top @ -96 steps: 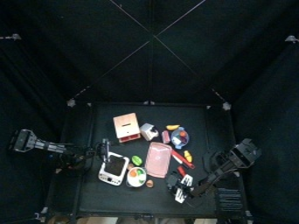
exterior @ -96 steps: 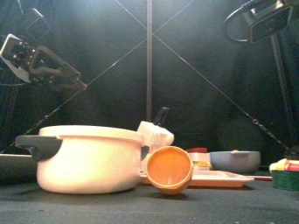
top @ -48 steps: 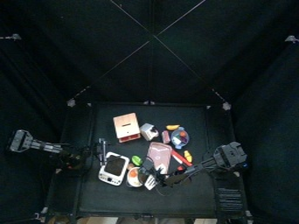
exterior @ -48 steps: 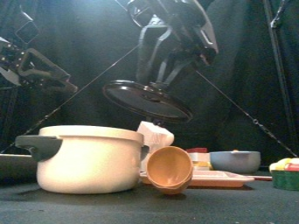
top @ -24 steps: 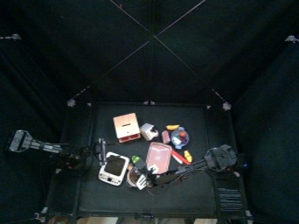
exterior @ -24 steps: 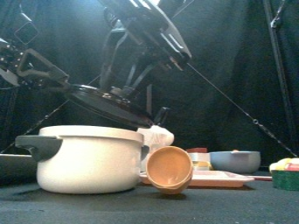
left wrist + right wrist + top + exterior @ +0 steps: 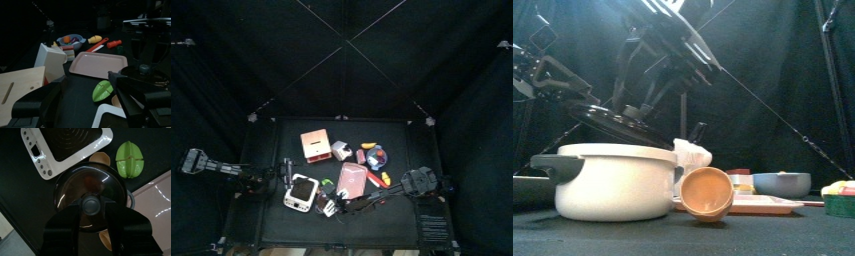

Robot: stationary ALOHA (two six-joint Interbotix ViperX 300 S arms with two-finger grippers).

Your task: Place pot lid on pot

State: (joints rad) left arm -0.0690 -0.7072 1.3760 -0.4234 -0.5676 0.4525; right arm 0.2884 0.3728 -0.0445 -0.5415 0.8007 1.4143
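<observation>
right fingers [image 7: 91, 208] clamped on lid [image 7: 627, 122] | tilted above pot [image 7: 613, 182] | left fingers [image 7: 87, 97] seemingly apart

**Lid coming down over the pot**

We are swinging our right arm [image 7: 660, 50] across from the 3 o'clock side of the front view toward 9 o'clock; two seconds ago only its upper part was showing at 1 o'clock, and now it is filling the middle. The right gripper [image 7: 91, 208] is carrying the dark pot lid [image 7: 627, 122] from low above the table to tilted just over the white pot [image 7: 613, 180]. From above, we are seeing the arm's hand sliding from 4 o'clock toward 6 o'clock of the table [image 7: 398, 135].
</observation>
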